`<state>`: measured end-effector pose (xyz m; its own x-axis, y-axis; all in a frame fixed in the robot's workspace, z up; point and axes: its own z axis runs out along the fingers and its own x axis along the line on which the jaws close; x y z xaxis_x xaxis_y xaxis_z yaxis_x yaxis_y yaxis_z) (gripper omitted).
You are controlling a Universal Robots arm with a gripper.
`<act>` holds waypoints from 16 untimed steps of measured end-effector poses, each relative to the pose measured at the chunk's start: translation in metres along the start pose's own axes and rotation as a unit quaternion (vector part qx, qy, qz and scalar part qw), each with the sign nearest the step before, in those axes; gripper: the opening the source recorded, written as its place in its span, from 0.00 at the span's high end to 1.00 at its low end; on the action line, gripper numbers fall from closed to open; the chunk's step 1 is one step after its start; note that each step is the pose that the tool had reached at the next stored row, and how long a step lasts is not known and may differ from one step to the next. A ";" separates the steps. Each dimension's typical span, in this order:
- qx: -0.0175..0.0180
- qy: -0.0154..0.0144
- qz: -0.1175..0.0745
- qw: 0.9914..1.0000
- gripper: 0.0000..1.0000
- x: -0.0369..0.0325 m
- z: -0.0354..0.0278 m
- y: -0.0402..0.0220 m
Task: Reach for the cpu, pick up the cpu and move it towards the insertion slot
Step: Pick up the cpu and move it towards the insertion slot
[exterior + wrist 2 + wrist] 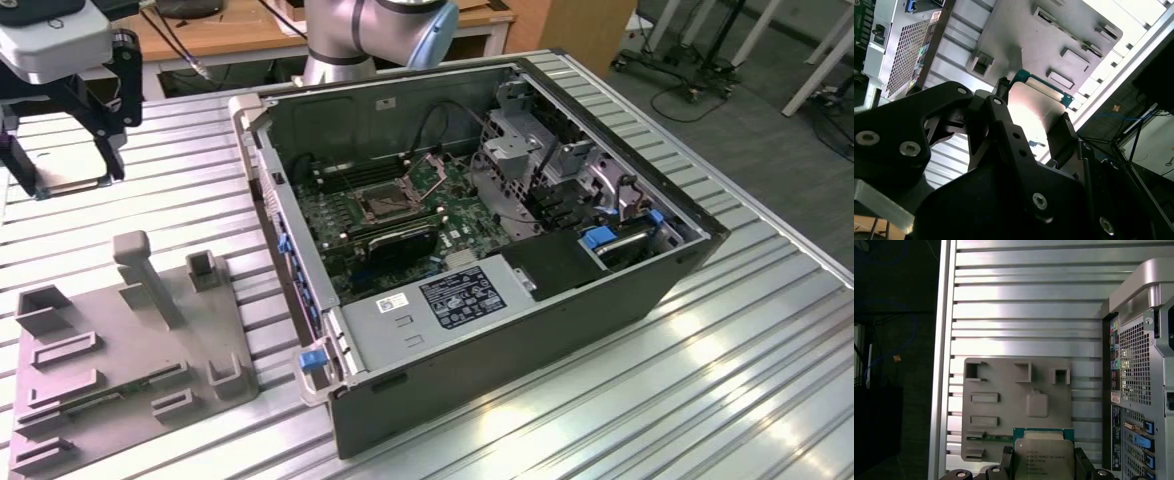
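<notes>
Gripper [67, 135] above counter [747, 380], jaws clamped on cpu [1044, 457] edges; insertion slot [384, 203] well apart toward the exterior view's right, inside open case [534, 340].

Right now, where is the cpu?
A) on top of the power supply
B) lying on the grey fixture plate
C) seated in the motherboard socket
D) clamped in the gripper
D: in both wrist views the gripper clamps the cpu by its edges, clear of the grey fixture plate beyond it.
</notes>
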<state>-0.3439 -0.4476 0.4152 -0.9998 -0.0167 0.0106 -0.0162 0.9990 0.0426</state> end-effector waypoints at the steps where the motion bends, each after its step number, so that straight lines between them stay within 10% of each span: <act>1: 0.000 0.000 0.000 1.000 0.45 -0.0008 0.0000 0.0000; 16: 0.000 0.000 0.000 1.000 0.45 -0.0114 -0.0001 -0.0002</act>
<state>-0.3326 -0.4476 0.4152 -0.9998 -0.0167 0.0107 -0.0163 0.9990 0.0426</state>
